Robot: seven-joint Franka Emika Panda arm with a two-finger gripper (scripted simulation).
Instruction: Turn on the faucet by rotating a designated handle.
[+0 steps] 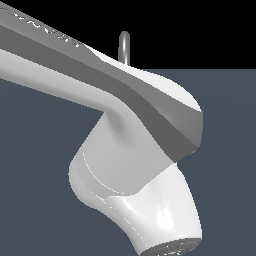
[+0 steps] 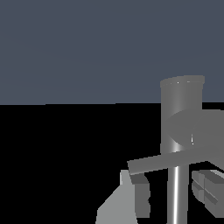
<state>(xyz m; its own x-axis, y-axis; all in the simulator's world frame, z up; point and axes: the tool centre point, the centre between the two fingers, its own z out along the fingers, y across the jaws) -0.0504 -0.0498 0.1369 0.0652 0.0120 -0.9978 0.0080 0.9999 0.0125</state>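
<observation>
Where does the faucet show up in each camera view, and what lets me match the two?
Exterior view: only the arched top of the faucet shows, above the robot arm.
Wrist view: its thick base and slim tube fill the lower area, crossed by the handle.
Shared landmark: the faucet's slim metallic tube.

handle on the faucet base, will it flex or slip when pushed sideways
The handle looks like a straight, smooth metal rod, so probably stiff but slippery. It joins the faucet at its cylindrical base, so likely swings rather than bends.
</observation>
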